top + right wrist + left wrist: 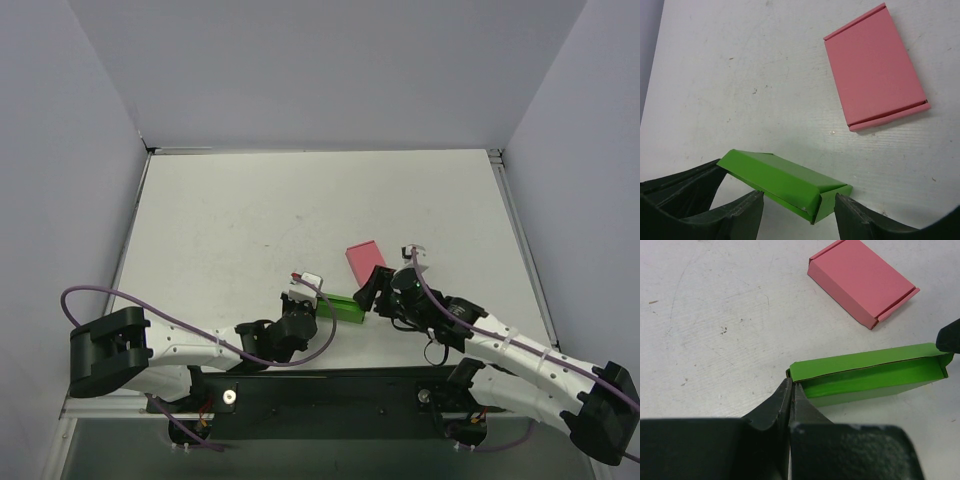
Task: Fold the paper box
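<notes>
The paper box (341, 307) is bright green and lies near the table's front edge, between the two grippers. Its lid (860, 362) stands slightly raised, showing the inside. My left gripper (790, 386) is shut, its tips pinching the thin card at the box's left end. My right gripper (797, 212) is open, with one finger (740, 212) on each side of the box's other end (790, 182) and gaps showing between pads and card. From the left wrist view, only one dark fingertip (950, 337) of the right gripper shows at the box's far corner.
A flat pink box (364, 260) lies closed on the white table (250, 220), just beyond the green box and apart from it. Grey walls enclose the table on the left, back and right. The arms' black base plate (330, 395) runs along the near edge.
</notes>
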Controlling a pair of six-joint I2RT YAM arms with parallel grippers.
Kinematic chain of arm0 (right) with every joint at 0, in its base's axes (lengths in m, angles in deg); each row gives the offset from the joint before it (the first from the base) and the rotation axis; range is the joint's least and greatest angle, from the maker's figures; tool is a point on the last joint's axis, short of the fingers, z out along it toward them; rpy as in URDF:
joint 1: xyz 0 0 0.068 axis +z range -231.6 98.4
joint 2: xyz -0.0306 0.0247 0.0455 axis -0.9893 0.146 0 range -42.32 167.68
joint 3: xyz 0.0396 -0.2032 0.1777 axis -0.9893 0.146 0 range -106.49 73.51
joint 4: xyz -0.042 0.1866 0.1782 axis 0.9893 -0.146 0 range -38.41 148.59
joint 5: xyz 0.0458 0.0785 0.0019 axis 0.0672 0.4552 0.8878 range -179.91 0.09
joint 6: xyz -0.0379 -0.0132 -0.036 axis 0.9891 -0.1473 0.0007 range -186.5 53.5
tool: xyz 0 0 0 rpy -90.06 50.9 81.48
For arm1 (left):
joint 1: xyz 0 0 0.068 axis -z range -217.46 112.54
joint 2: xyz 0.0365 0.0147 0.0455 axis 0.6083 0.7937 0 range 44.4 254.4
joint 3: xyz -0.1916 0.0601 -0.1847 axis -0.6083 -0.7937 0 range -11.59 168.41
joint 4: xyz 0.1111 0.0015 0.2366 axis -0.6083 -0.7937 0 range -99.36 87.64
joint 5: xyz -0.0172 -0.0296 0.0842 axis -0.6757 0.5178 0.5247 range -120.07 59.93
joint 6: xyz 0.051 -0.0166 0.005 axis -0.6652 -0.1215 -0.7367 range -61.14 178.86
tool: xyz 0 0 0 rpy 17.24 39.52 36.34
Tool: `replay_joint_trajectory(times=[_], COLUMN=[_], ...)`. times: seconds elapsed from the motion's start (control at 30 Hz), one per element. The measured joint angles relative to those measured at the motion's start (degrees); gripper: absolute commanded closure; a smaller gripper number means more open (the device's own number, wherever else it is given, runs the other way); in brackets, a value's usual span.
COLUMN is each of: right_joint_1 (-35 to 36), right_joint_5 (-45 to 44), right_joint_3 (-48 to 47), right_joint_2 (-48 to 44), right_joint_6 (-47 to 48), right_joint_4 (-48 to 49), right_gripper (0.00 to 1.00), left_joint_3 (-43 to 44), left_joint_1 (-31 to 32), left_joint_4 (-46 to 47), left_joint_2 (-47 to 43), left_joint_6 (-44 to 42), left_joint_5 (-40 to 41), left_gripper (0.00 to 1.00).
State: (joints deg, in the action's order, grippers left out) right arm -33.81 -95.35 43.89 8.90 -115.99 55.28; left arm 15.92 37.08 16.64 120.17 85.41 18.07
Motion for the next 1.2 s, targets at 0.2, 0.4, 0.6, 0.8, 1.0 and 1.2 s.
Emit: replay_joint_trajectory(times=[0.2,0.4,0.6,0.8,1.0,1.2], right_joint_1=[-0.57,-0.57,-0.57,-0.57,-0.57,-0.46], right_joint_5=[-0.66,-1.22,-1.27,-1.27,-1.68,-3.02], right_joint_3=[2.82,3.8,5.01,5.84,7.37,8.68], right_joint_2=[0.0,0.0,0.0,0.0,-0.24,-0.22], right_joint_6=[-2.4,-3.39,-3.76,-4.63,-5.97,-7.06], right_joint_4=[2.03,3.39,3.96,5.27,7.78,9.99], right_gripper=[0.44,0.46,0.5,0.62,0.72,0.79], left_joint_3=[0.0,0.0,0.02,0.13,0.55,1.09], left_joint_1=[0.0,0.0,0.0,0.0,0.0,0.0], left_joint_4=[0.0,0.0,-0.04,-0.28,-1.16,-2.93], left_joint_2=[0.0,0.0,0.0,0.0,-0.11,-0.74], left_joint_6=[0.02,0.02,0.02,0.02,0.11,-0.26], left_joint_5=[0.0,0.0,0.0,0.0,-0.48,-1.49], left_gripper=[1.0,1.0,1.0,1.0,1.0,0.96])
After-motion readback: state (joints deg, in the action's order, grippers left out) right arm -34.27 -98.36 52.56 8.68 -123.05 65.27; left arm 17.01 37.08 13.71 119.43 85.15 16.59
